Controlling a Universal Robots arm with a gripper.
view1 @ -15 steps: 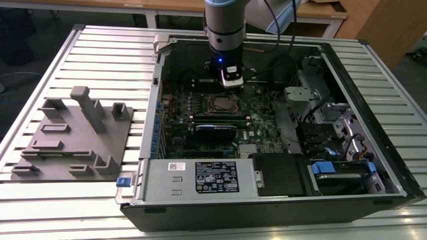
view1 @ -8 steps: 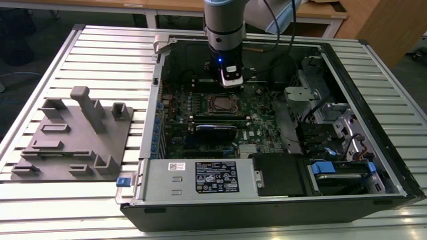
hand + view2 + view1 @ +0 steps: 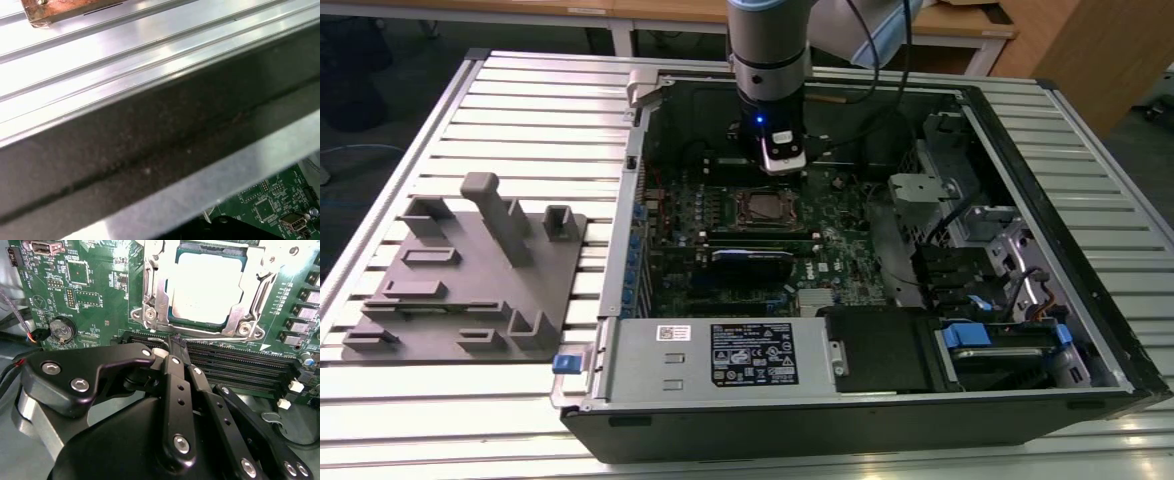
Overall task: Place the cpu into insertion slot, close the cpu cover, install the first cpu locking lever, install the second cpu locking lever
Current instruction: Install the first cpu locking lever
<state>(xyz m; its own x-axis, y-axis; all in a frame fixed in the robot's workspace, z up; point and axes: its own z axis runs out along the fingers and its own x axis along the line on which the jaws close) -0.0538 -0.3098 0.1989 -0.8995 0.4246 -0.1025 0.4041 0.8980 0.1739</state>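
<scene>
— Inside the open computer case (image 3: 854,425), we are hovering the end effector (image 3: 178,344) just beside the insertion slot (image 3: 739,210), its tip over the long memory slots (image 3: 240,365). How are we holding it?
— We are holding the fingers (image 3: 172,385) pressed together to one thin point, and we are seeing nothing between them. The cpu (image 3: 207,287) is lying flat in the slot, silver top up, and the cpu cover (image 3: 156,290) is looking folded down around it
— So we are judging the placing and the cover done, and the locking levers in hand?
— We are, though we are not making out whether either lever is latched. Lever work is calling, we think, for a fine closed tip and a steady push close to the green motherboard (image 3: 100,285)
— What are the views giving us apart?
— The exterior view is showing the whole case on the slatted tabletop (image 3: 520,100), with a grey fixture (image 3: 467,290) well apart at the exterior view's left. The second wrist view is giving the cpu and its cover up close. The first wrist view is looking along the dark case wall (image 3: 150,150)
</scene>
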